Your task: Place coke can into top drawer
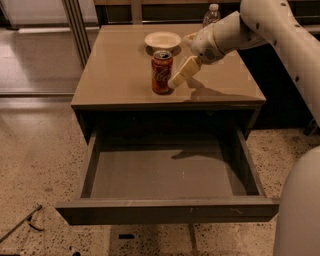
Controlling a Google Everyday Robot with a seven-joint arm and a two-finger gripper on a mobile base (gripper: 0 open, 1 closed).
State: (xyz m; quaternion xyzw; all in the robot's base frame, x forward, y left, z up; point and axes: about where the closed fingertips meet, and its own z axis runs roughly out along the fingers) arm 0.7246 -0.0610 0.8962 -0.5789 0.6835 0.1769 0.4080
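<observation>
The coke can (162, 71), red with white lettering and a silver top, stands upright on the tabletop (120, 70) near its front middle. My gripper (178, 69) is just right of the can, low over the tabletop, open, with one cream finger (183, 71) slanting down toward the can's right side. I cannot tell whether it touches the can. The top drawer (165, 211) is pulled fully out below the table, and its grey floor holds nothing.
A white bowl (162, 39) sits behind the can. A clear water bottle (212, 13) stands at the back right, behind my arm. A metal post (75, 22) rises at the left. Speckled floor surrounds the table.
</observation>
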